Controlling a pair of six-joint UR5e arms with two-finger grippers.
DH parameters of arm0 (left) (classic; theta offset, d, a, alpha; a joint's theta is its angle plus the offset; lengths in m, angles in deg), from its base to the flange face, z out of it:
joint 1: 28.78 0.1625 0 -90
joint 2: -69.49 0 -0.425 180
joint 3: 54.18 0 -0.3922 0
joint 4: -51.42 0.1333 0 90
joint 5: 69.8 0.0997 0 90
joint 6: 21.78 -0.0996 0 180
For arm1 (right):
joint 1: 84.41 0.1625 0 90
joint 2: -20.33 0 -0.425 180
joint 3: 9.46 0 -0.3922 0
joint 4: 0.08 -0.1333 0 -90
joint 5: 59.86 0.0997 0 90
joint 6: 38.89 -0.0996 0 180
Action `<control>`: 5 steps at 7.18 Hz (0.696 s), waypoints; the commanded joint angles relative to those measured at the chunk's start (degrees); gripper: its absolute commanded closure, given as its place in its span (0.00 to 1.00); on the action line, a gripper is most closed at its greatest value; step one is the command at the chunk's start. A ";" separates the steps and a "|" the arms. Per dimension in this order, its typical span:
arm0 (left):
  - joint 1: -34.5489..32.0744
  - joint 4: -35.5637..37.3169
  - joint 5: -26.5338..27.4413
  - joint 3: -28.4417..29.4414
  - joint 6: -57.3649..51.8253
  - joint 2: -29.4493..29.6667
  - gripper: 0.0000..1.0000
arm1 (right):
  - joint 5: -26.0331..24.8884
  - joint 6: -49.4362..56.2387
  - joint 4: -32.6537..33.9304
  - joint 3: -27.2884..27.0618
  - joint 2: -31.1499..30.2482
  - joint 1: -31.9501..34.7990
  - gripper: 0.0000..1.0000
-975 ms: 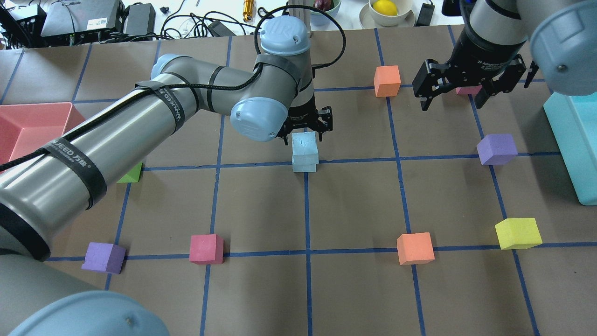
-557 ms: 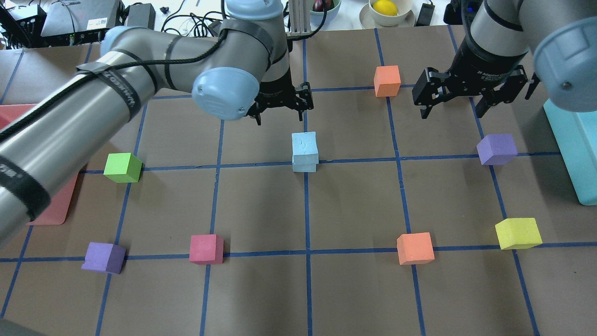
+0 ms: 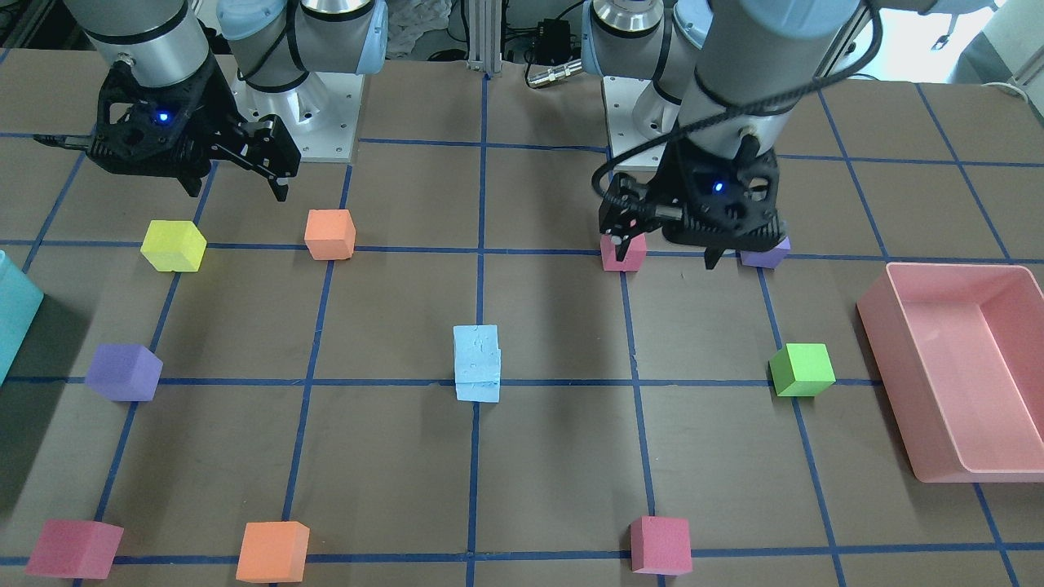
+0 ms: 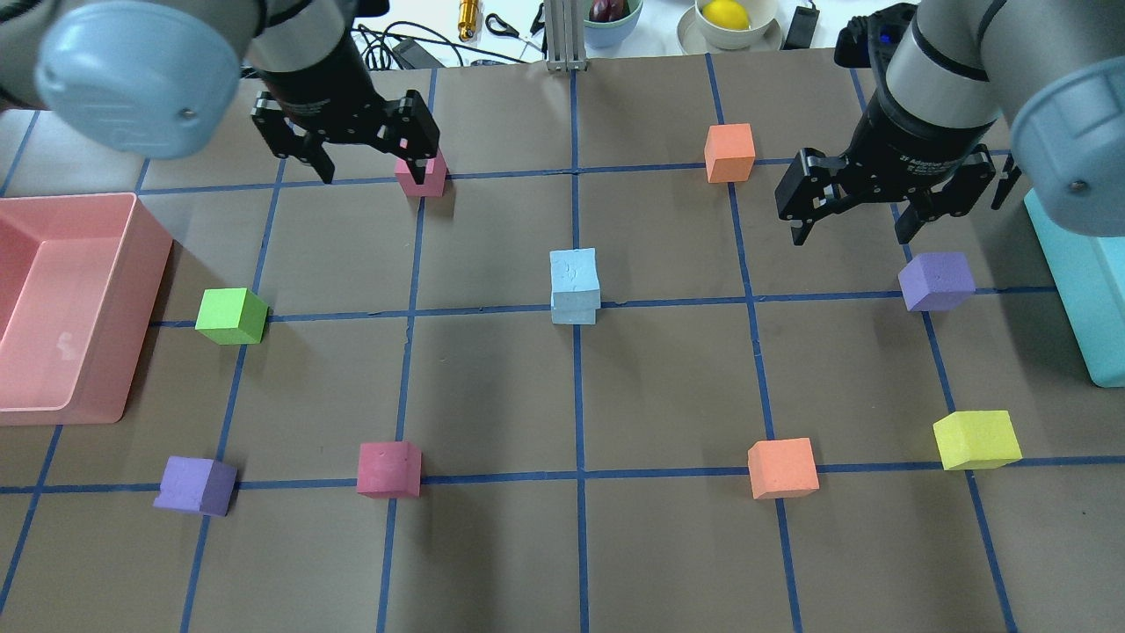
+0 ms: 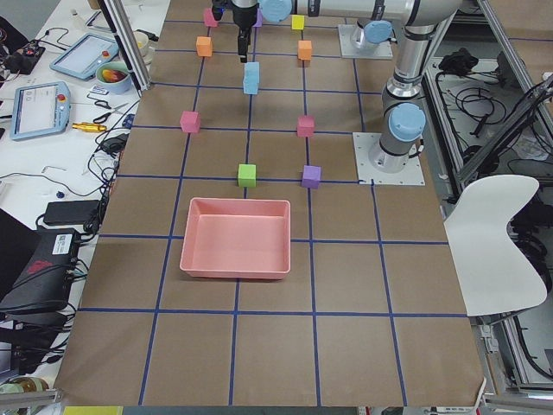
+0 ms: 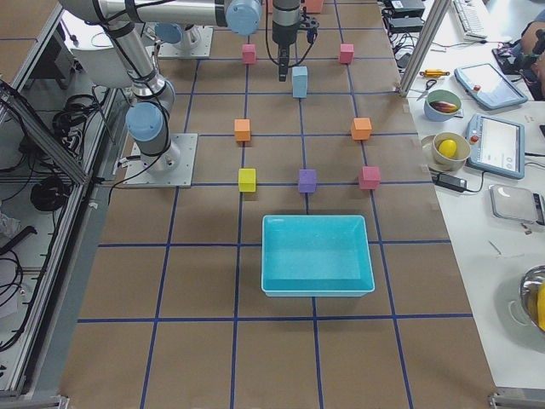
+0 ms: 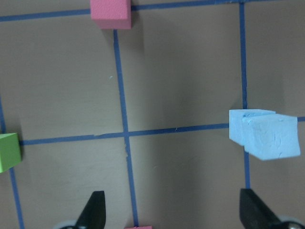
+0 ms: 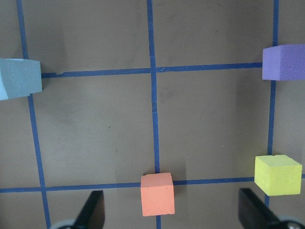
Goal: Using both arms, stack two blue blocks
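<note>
At bench (image 4: 668, 387) centre, on tape crossing: blue blocks (image 4: 575, 286) sit one atop other, upper slightly offset. L pincer (image 4: 373, 167) spread, empty, near pink cube (image 4: 422, 178); R pincer (image 4: 851, 233) likewise spread, empty. Judged: stack done; next = keep both arms clear, no contact.

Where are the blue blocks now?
In the overhead view the blue blocks sit stacked at the table's centre, on a crossing of the blue tape lines, with the green cube off to the left and a purple cube to the right.

The left claw (image 4: 373, 165) and right claw (image 4: 851, 230) both hang pointing straight down, jaws spread wide, gripping nothing.
</note>
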 commanded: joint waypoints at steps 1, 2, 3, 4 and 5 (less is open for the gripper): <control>2.56 -3.09 0.22 -0.93 -3.43 -5.94 0.00 | 0.40 0.00 -0.56 -0.04 -0.16 0.09 0.00; 3.87 -2.93 0.14 -2.15 -5.54 -6.91 0.00 | 0.41 0.00 -0.56 -0.04 -0.07 0.17 0.00; 3.97 -2.76 -0.04 -3.99 -5.47 -7.88 0.00 | 0.32 0.00 -0.56 -0.04 -0.07 0.26 0.00; 4.06 -1.54 -0.13 -5.14 -5.04 -8.15 0.00 | 0.14 -0.09 -0.56 -0.04 -0.07 0.61 0.00; 4.06 -1.09 -0.04 -5.41 -4.68 -8.15 0.00 | -0.12 0.00 -0.64 -0.13 -0.07 0.79 0.00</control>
